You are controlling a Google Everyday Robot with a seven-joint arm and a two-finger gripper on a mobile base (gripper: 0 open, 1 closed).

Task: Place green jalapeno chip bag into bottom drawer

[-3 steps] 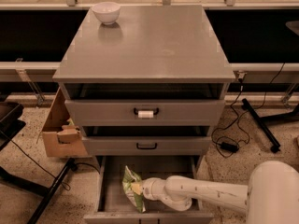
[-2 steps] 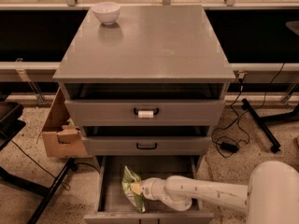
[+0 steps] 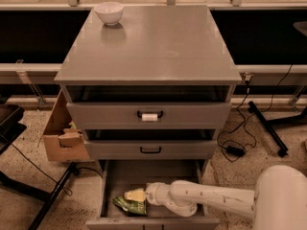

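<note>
**Chip bag lies in the open bottom drawer with the gripper at its back edge**

The bottom drawer of the grey cabinet is pulled out, and its flat grey floor shows behind the arm. The green jalapeno chip bag lies inside it, left of centre and near the front wall, crumpled. The robot's white arm reaches in from the lower right, low over the drawer. The gripper's fingers are over the back edge of the bag, touching it or just above it. The gripper is open, not clamped on the bag.

Above, the middle drawer and the top drawer each stand slightly out, both with black handles; the top handle carries a small white tag. A white bowl stands on the cabinet top, near the back left corner. An open cardboard box leans against the cabinet's left side. A black cable with an adapter trails on the speckled floor to the right
</note>
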